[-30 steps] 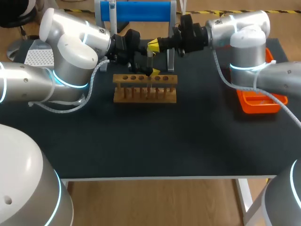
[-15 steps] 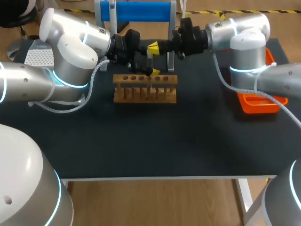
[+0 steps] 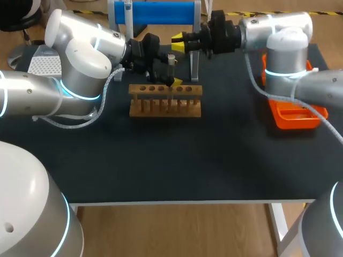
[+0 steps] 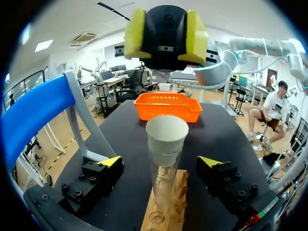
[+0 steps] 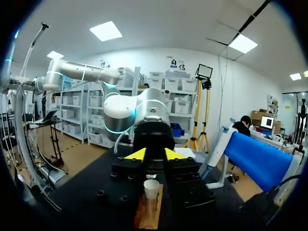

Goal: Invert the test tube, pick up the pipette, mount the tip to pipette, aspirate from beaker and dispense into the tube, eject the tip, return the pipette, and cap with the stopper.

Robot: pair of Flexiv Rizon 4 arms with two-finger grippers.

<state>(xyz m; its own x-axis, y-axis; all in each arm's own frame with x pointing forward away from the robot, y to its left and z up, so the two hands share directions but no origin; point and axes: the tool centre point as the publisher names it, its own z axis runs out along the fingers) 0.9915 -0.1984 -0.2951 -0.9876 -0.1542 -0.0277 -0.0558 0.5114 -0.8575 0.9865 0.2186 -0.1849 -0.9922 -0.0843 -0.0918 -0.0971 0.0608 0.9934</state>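
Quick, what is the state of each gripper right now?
Left gripper: open around the test tube, not touching it.
Right gripper: just starting to open, holding nothing.

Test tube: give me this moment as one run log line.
tube upright in wooden rack, stopper on top | left tool open around tube, not touching | right tool just starting to open, raised beyond tube, empty

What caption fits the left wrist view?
Stoppered test tube upright in the wooden rack between the open fingers of the left gripper.
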